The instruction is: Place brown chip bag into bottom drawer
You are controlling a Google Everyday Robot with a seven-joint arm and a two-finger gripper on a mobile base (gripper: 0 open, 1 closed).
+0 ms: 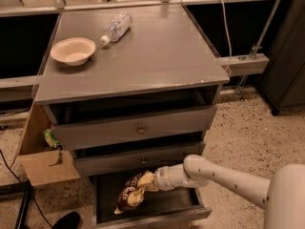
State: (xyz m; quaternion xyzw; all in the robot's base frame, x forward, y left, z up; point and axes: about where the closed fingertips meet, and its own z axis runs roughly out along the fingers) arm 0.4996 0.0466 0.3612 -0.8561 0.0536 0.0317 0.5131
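The brown chip bag point(130, 193), dark brown with pale yellow ends and white lettering, hangs tilted inside the open bottom drawer point(193, 213), just above its dark floor. My gripper point(148, 181) reaches in from the right under the middle drawer and is shut on the bag's upper end. The white arm point(224, 175) runs back to the lower right. The bag's lower end points down to the front left of the drawer.
The two upper drawers point(138, 128) stand slightly open above the arm. On the cabinet top are a beige bowl point(73, 50) and a lying plastic bottle point(114, 27). A cardboard box point(40, 151) with a small green packet point(51, 138) stands at the left.
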